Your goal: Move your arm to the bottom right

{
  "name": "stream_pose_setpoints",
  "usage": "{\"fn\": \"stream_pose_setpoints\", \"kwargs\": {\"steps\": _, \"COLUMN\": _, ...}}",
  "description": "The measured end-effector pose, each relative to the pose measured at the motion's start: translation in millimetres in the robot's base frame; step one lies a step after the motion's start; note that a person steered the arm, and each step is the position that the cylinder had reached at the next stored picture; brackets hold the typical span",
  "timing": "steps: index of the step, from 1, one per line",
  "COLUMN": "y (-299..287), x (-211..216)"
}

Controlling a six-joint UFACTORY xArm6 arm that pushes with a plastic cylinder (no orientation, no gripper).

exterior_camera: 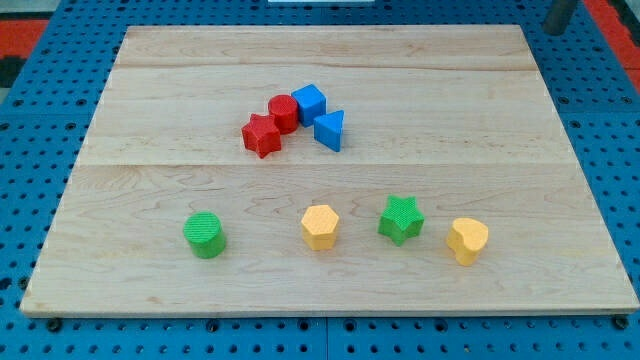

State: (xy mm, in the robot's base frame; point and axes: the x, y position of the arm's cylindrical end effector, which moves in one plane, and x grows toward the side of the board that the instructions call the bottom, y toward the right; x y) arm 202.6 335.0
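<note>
My rod shows only at the view's top right corner, and its tip (556, 30) sits just off the board's top right corner, far from every block. Near the board's middle top, a red star (261, 135), a red cylinder (283, 112), a blue cube (309, 103) and a blue triangular block (330, 130) cluster together. Along the lower part lie a green cylinder (205, 235), a yellow hexagonal block (320, 226), a green star (401, 219) and a yellow heart-shaped block (467, 240).
The wooden board (150, 100) lies on a blue perforated table (30, 130). A red surface shows at the view's top corners.
</note>
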Motion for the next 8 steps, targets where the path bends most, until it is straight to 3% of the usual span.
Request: {"fn": "stream_pose_setpoints", "kwargs": {"steps": 8, "y": -4.3, "x": 2.7}}
